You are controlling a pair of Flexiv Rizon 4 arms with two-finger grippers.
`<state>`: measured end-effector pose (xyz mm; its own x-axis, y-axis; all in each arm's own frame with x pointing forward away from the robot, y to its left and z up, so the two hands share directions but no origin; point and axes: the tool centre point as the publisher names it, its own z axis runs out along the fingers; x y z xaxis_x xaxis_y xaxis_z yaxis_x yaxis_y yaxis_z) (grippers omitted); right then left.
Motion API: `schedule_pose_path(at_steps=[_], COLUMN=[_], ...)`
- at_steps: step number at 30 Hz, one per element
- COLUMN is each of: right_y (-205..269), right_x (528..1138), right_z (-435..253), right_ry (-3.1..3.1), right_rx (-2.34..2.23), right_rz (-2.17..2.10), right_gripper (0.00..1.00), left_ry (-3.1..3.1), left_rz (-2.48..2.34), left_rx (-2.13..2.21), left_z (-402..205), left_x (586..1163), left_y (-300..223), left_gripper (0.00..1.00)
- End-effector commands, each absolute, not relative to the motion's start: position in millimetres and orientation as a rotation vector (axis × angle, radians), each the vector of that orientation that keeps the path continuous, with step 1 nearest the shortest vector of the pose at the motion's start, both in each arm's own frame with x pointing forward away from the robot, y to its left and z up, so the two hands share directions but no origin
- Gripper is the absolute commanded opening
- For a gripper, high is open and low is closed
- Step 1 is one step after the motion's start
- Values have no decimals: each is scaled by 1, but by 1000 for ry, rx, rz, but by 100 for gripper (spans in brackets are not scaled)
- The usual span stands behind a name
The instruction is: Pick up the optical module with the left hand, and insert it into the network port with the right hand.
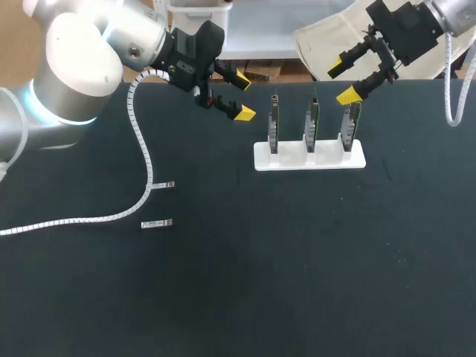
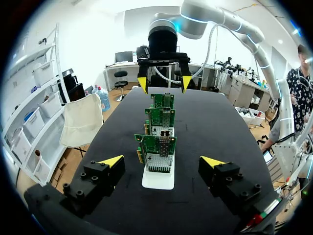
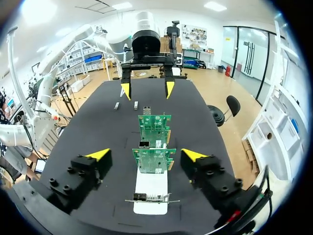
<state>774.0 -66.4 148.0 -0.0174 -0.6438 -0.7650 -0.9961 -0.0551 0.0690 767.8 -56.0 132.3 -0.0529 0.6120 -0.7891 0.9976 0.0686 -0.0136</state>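
Both claws hang released and empty. The left claw [image 1: 242, 95] is raised just beside the left end of the white stand [image 1: 262, 161], and the right claw [image 1: 342, 83] is over the stand's right-hand card [image 1: 352, 120]. The task's things, two optical modules, lie flat on the bench [image 1: 297, 268], well to the left of the stand and nearer the robot than it is. The nearer module [image 1: 157, 223] lies alone. The farther module [image 1: 168, 184] touches, or almost touches, the white ribbed cable [image 1: 140, 145] that trails from the left arm.

The step in hand looks to be the pick, not yet begun. I would go for the nearer module, since nothing crowds it. The left claw should turn so its fingers straddle the module's narrow sides, come straight down, and close around mid-length, leaving the plug end free for the handover. The piece is small and low, so a shallow or skewed grip would likely flick it across the bench.
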Motion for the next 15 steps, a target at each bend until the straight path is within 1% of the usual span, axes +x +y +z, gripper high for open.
schedule_pose_path(at_steps=[1,5,15], right_y=[-66,-66,-66], right_x=[773,773,773], right_z=[148,148,148], right_ry=[1707,1707,1707], right_rx=[-1745,-1745,-1745], right_rz=[883,883,883], right_gripper=[100,100,100], left_ry=[1696,1745,1868], left_rz=[-779,-659,-469], left_rx=[1618,1682,1817], left_z=[139,147,140], left_x=[765,748,684], left_y=[-53,-33,34], left_gripper=[100,100,100])
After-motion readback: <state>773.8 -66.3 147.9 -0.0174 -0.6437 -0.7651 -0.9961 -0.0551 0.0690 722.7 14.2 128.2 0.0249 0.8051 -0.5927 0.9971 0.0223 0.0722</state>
